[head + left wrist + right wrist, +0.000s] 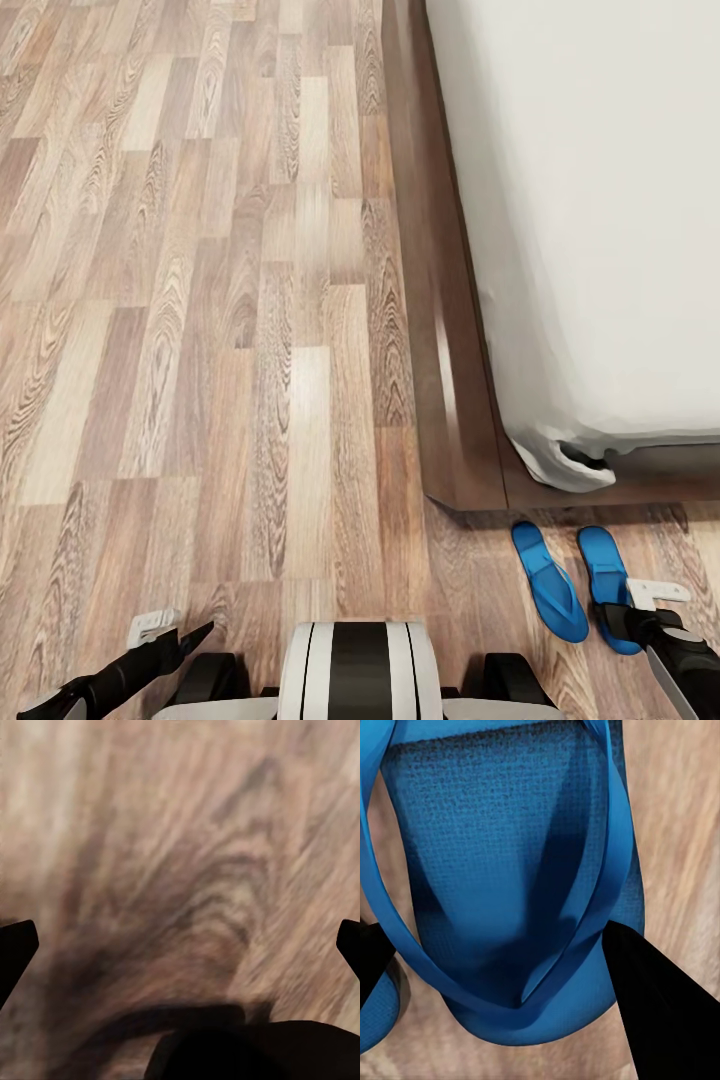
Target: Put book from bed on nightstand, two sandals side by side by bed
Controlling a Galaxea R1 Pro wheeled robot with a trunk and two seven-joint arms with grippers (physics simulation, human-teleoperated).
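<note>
Two blue sandals [549, 582] [606, 580] lie side by side on the wood-plank floor [250, 350] just beside the bed [600, 200] corner. The right gripper [502, 967] hangs spread over one sandal [510, 885], fingers either side, grasp uncertain; the left gripper [180, 945] is wide apart, holding nothing, over bare floor [180, 832].

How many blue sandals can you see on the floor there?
2. One sandal lies on the wood floor just past the bed corner; the other sandal lies beside it, its near end under the right gripper.
</note>
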